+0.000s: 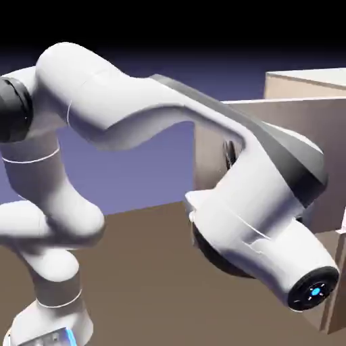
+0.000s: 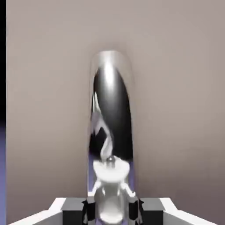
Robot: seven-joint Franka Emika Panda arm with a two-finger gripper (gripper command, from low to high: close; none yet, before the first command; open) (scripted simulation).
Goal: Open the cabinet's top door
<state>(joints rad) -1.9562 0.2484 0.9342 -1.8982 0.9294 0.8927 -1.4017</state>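
Observation:
The beige cabinet (image 1: 304, 84) stands at the exterior view's right. Its top door (image 1: 216, 121) shows as a flat panel angled out from the cabinet's body toward the arm. A bit of the dark handle (image 1: 230, 152) peeks out beside the wrist, which hides the gripper there. In the hand view the top door (image 2: 176, 88) fills the picture. The curved dark-and-silver handle (image 2: 110, 123) runs up the middle. My gripper (image 2: 112, 211) is shut on the handle's near end, with the grey fingers (image 2: 72, 211) pressed to either side.
The brown table (image 1: 135, 270) spreads below the arm. The white forearm and wrist (image 1: 257, 216) cover much of the cabinet's front. A strip of the cabinet's lower part (image 1: 334, 284) shows at the right edge. The blue-violet backdrop (image 2: 2, 176) lies past the door's left edge.

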